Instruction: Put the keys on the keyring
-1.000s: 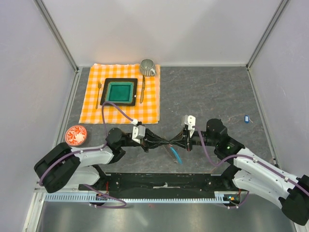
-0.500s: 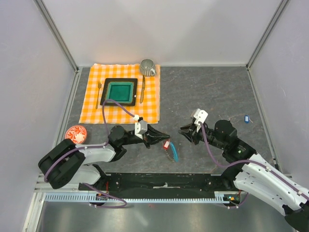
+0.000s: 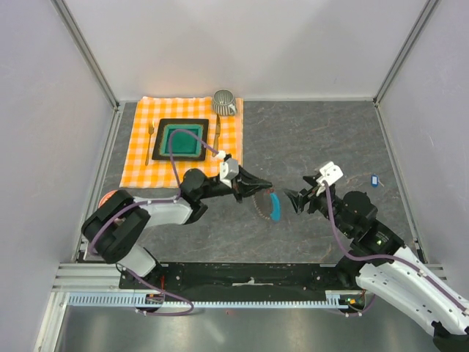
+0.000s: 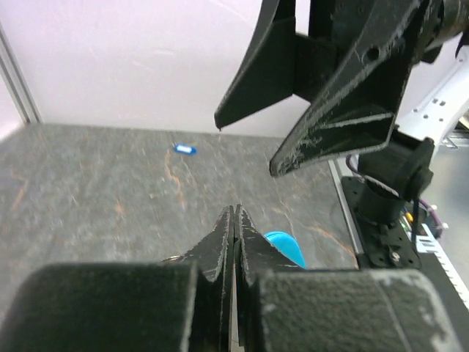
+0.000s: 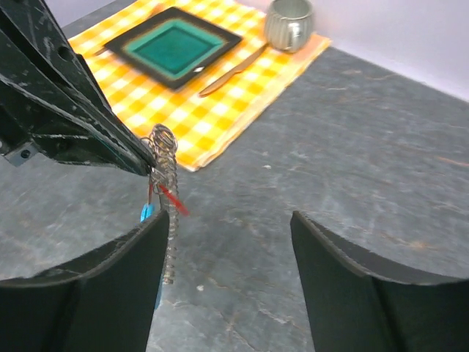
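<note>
Moved since half a second ago: left gripper (image 3: 258, 189) and its load, now farther from the arm bases and nearer the cloth's corner; right gripper (image 3: 296, 199), now drawn back toward its own side. We are listing the rest as it is lying.

1. keyring (image 3: 267, 207): thin dark metal coil, springy and floppy, carrying a smooth light-blue strip (image 3: 275, 206) along one curve. It is hanging from the left gripper's tip over the table (image 3: 315, 139), between the two grippers. We are seeing that gripper's fingers (image 4: 218, 246) pressing flat together in the left wrist view and pinching the top of the coil in the right wrist view.

2. red key (image 5: 174, 198): small bright plastic sliver, lying against the dangling coil. We are not managing to tell whether it is threaded on.

3. blue key (image 3: 374, 179): small dark-blue tag, lying flat on the mottled grey stone-look table near the right wall, well apart from the keyring.

4. right gripper: matte black fingers, standing wide apart and holding nothing, facing the coil across a gap.

5. place setting: orange-and-white checked cloth (image 3: 139, 165) bearing a square teal glazed plate (image 3: 182, 139) with a dark rim, a ribbed grey cup (image 3: 224, 101), a fork (image 3: 150, 143) and a knife (image 3: 216, 137).

6. saucer (image 3: 108, 196): round, red-patterned, showing only partly behind the left arm.
</note>
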Robot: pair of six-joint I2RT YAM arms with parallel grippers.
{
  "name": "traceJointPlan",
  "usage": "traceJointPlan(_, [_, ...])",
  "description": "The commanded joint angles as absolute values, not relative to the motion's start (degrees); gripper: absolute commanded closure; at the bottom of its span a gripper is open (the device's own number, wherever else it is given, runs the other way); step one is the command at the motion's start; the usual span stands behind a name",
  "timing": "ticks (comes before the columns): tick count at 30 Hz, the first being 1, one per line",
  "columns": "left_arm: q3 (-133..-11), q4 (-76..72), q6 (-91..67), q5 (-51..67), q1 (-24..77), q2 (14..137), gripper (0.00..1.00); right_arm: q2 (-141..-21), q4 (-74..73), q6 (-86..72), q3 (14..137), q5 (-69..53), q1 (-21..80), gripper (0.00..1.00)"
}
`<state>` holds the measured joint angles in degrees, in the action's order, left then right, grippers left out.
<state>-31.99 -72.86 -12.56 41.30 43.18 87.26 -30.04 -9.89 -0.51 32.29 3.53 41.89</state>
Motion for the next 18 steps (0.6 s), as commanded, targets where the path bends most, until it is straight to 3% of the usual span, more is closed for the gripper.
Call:
traceJointPlan(1, [-41.55,-75.52,-9.59,44.03,42.89,90.61,0.98,-27.78,-9.49,-4.12,31.91,16.15,42.01,0.21])
traceJointPlan(5, [-45.08,-67.44,-5.29,43.33,42.8,92.9,0.98,-25.58,-9.41,-7.55,31.82,20.98,42.01,0.02])
traceJointPlan(13, [-44.21,-63.37,-8.96,44.29,42.89,101.32,0.98,-20.74,-6.15,-9.76,28.3,27.16,42.01,0.02])
traceJointPlan(18, [-39.73,-70.3,-17.31,45.44,42.89,104.24,0.98,-21.79,-7.29,-10.11,28.56,26.37,42.01,0.02])
